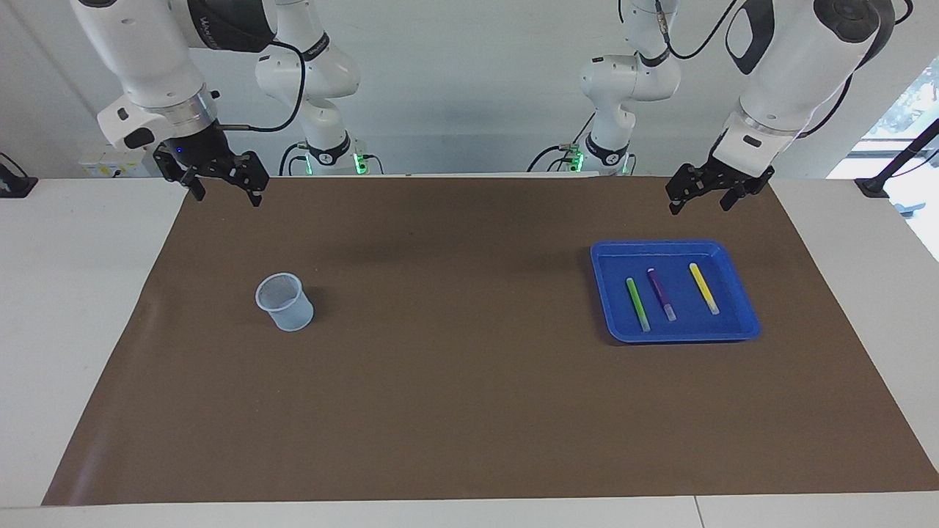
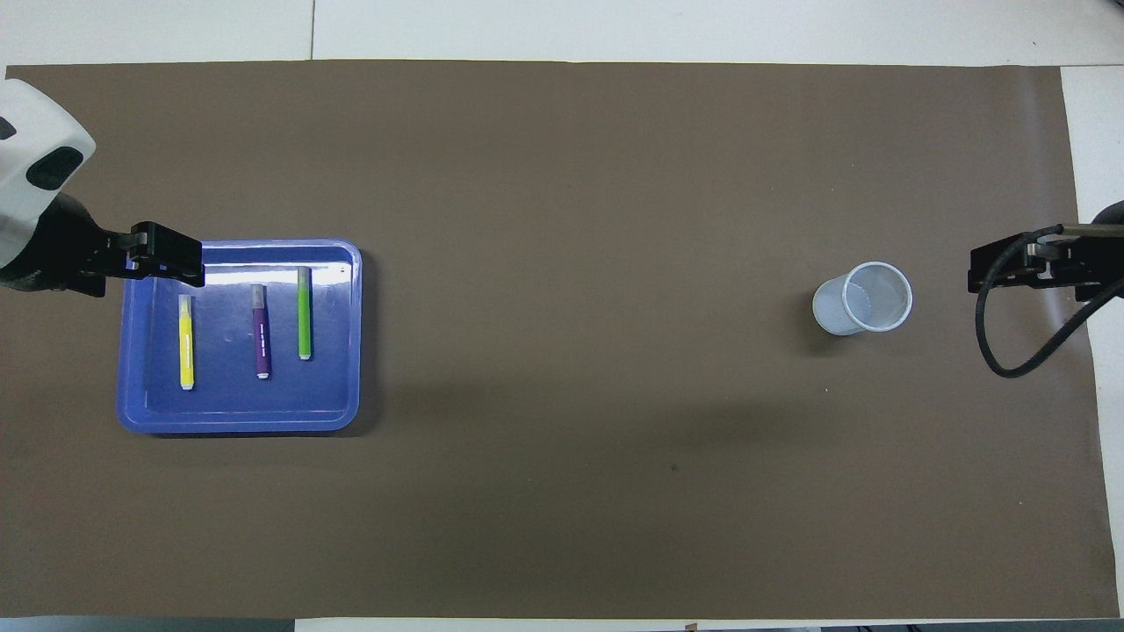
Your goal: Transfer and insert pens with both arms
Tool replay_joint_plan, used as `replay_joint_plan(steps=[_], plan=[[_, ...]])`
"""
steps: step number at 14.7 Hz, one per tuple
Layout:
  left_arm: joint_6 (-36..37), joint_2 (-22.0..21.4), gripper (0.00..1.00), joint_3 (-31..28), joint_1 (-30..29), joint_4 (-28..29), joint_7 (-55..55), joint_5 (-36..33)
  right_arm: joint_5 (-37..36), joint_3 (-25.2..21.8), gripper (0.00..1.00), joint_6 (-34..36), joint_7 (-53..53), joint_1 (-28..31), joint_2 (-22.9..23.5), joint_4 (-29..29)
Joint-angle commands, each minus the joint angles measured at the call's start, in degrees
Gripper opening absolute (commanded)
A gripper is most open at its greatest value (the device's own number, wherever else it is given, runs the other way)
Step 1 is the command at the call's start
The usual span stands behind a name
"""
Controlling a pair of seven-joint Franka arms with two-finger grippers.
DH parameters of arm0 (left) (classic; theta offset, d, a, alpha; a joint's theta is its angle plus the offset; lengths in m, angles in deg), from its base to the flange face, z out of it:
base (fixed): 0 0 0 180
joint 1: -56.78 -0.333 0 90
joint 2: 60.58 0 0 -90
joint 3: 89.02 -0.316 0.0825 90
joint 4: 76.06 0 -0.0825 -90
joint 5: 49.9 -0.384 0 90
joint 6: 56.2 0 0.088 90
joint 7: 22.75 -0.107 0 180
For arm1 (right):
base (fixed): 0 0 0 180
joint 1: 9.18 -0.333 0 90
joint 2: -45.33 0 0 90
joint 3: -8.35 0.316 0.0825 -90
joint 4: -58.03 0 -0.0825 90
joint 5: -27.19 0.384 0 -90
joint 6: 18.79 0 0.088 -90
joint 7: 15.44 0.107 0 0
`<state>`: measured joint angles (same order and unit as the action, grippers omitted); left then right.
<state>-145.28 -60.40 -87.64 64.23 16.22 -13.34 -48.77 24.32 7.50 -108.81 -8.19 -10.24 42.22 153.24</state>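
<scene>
nothing is being transferred yet: the yellow pen (image 1: 703, 288), purple pen (image 1: 661, 293) and green pen (image 1: 637, 303) are lying in the blue tray (image 1: 609, 293), at three o'clock from the empty mesh cup (image 1: 285, 301) in the facing view, while the left gripper (image 1: 716, 192) and right gripper (image 1: 216, 176) are hanging with fingers apart, holding nothing.

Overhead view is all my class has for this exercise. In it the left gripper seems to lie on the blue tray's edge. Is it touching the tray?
Observer: No. The facing view shows the left gripper hanging in the air, clear of the blue tray, open and empty.
Operator: And the right gripper? We see only its tip beside the cup.
Observer: The right gripper is raised too, open and empty, not touching the cup.
Operator: Anything else we miss?
Observer: The two arms' white bases with green lights stand at the robots' end of the table.
</scene>
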Motion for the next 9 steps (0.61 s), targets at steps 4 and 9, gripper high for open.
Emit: replay_joint_plan(steps=[4,9], plan=[[-1.19,-1.76,1.0,-0.85,0.98,2.19,0.17,-0.51,0.76,0.24,1.0,0.37,0.31,0.62,0.29,-0.99],[-0.4,-1.85,1.0,-0.76,1.07,2.37,0.43,-0.42,0.94,0.67,1.0,0.46,0.57,-0.08,0.03,-0.9]])
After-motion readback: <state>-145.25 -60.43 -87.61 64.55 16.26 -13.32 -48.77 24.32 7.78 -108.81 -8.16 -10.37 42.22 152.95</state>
